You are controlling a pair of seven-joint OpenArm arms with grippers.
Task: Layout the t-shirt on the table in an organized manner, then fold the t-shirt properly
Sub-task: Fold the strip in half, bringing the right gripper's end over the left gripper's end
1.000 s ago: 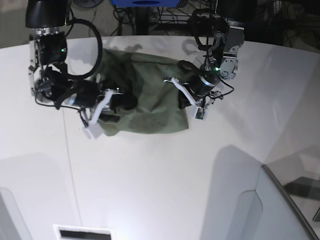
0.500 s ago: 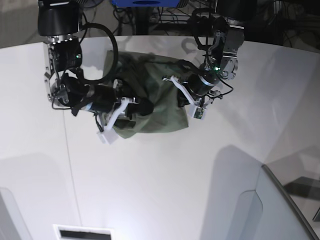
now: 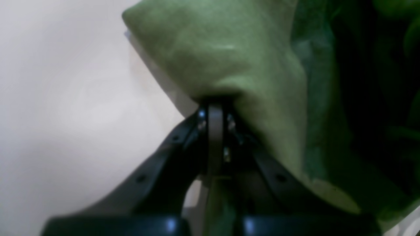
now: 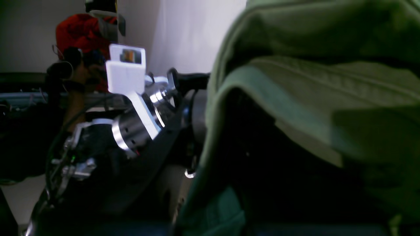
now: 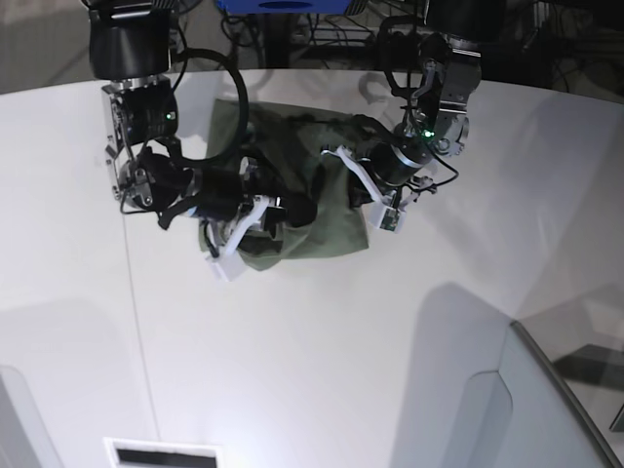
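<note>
The olive-green t-shirt (image 5: 327,229) lies bunched on the white table (image 5: 292,341) near its far edge. In the base view my right gripper (image 5: 295,210) sits over the shirt's middle, with the shirt's left side gathered around it. Green cloth (image 4: 328,82) drapes over it in the right wrist view and hides its jaws. My left gripper (image 5: 363,193) is at the shirt's right edge. Its jaws (image 3: 215,108) are shut on a fold of the t-shirt (image 3: 229,65), with bare table (image 3: 65,98) to the left.
A grey angled panel (image 5: 556,409) rises at the front right, and a white panel (image 5: 19,419) at the front left. A thin dark seam (image 5: 136,312) crosses the table. A vent slot (image 5: 161,455) lies at the front edge. Cables and stands (image 5: 322,29) crowd behind the table.
My right arm has moved a little way inward, pulling the shirt's left side in over the middle. The shirt now looks narrower and more bunched. The left arm has barely moved.
</note>
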